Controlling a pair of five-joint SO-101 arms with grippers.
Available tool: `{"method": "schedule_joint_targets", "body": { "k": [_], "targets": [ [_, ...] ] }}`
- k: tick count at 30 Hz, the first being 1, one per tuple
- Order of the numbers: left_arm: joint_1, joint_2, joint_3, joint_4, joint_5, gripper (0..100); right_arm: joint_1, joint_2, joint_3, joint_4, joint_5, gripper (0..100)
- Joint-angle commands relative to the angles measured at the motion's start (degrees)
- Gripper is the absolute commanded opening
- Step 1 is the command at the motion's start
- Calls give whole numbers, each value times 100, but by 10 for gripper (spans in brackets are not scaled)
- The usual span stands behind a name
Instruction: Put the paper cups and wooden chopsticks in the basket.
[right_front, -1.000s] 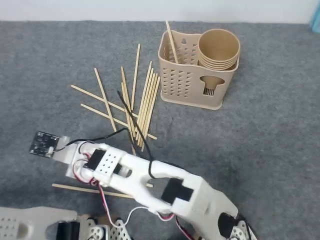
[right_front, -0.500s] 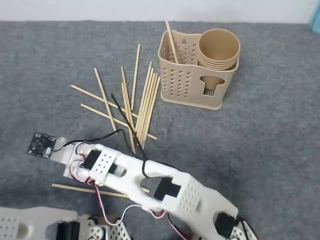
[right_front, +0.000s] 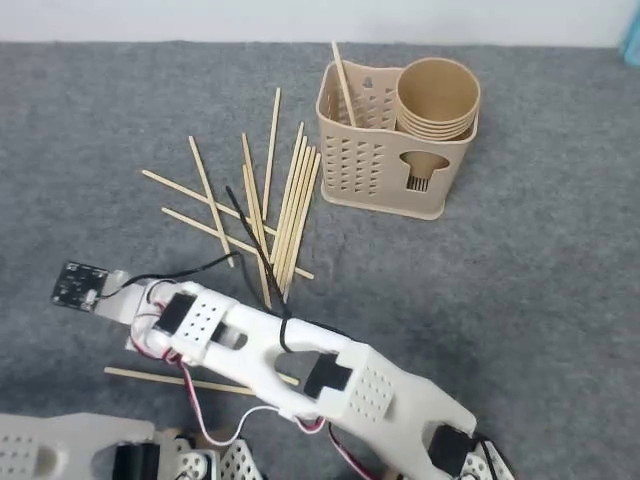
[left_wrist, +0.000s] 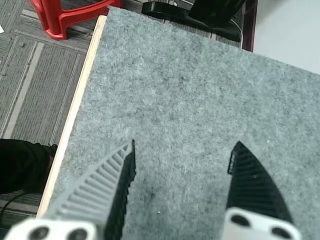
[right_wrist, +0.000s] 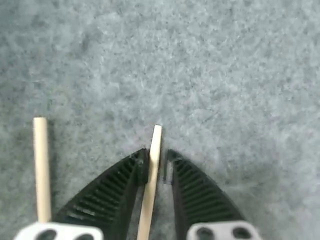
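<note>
There is 1 basket (right_front: 372, 165). Inside it stand 1 stack of paper cups (right_front: 438, 95), showing roughly 6 nested rims, and 1 upright chopstick (right_front: 342, 75). Left of the basket lies 1 loose chopstick pile (right_front: 290, 205) of at least 9 sticks; overlaps blur the exact count. Farther from the basket, 1 lone chopstick (right_front: 150, 375) lies by the arms. There are 2 arms, the right arm (right_front: 330, 375) and the left arm (right_front: 60, 445). At the right gripper (right_wrist: 157, 152), 2 sticks show: 1 chopstick (right_wrist: 156, 137) between its 2 fingers (right_wrist: 120, 185) and 1 neighbour chopstick (right_wrist: 41, 165) beside it.

Open mat (right_front: 520, 300) in front and right of the basket (right_front: 380, 170) — loose chopsticks (right_front: 280, 200) strewn to its left.
</note>
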Motion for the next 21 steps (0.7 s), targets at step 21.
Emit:
{"method": "schedule_joint_targets", "body": {
  "k": [21],
  "targets": [
    [633,-387,-119,1213,-18,287,910,-1235,-7200,5965,-88,6]
  ]
}}
